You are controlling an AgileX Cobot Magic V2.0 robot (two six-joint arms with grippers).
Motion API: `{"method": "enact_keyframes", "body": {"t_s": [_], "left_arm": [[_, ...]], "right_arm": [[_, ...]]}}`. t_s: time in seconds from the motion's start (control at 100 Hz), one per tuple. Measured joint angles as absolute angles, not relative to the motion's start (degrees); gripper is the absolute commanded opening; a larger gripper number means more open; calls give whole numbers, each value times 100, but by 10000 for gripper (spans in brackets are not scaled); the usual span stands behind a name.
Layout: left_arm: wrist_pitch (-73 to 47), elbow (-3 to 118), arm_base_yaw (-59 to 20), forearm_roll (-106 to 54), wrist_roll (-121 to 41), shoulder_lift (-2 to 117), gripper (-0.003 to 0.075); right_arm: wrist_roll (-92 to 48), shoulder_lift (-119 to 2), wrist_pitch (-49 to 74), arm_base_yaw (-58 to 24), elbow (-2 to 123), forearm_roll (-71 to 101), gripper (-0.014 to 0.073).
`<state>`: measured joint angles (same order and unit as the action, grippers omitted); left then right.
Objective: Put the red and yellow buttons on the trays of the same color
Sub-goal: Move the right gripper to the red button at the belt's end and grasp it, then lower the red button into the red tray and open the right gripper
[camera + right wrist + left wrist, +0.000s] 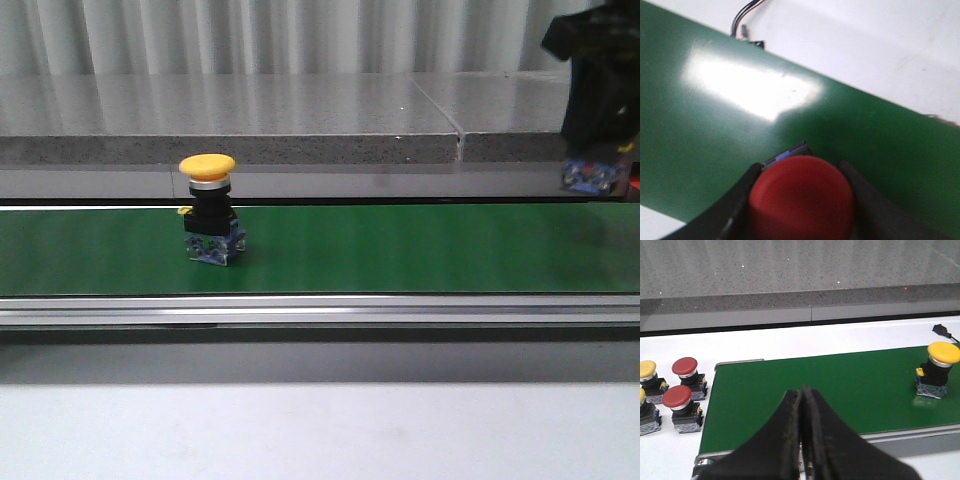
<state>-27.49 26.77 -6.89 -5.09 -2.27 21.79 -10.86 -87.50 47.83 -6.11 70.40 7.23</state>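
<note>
A white tabletop (pixel 765 345) holds a long green belt (pixel 400 250). One yellow button (pixel 208 205) stands upright on the belt. Beside the belt's end, two red buttons (pixel 684 371) and two more yellow buttons (pixel 647 372) stand on the tabletop.

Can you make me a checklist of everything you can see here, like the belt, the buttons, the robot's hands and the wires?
Surface: green belt with a metal rail, white table in front.
Job's things: yellow button standing upright on the belt; red button held by the right tool; no trays in view.
Clutter: spare buttons, red and yellow, on the white table beside the belt's end.
Grippers: left tool shut and empty above the belt; right tool shut on the red button.
Cables: black cable beside the belt.
Surroundings: grey stone ledge, pale curtain behind.
</note>
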Motion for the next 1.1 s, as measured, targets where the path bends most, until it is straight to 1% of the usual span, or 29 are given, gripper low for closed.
{"method": "enact_keyframes", "body": {"t_s": [0.15,0.29,0.49,0.63,0.82,1.1], "left_arm": [[-2749,2677,-689,-509,-227,2179,-20],[-2749,2677,-689,-509,-227,2179,-20],[-2749,2677,-689,-509,-227,2179,-20],[-2749,2677,-689,-509,-227,2179,-20],[-2749,2677,-689,-509,-227,2179,-20],[-2749,2677,-689,-509,-227,2179,-20]], "right_arm": [[-1088,-8750,5091,257,7726,723,120],[-1088,-8750,5116,1202,8180,723,120],[-1077,-8870,4950,2551,8404,723,120],[-966,-9199,4669,3223,8414,723,120],[-941,-9858,4098,3590,8414,874,120],[-931,-10783,3849,3540,8569,983,120]]}}
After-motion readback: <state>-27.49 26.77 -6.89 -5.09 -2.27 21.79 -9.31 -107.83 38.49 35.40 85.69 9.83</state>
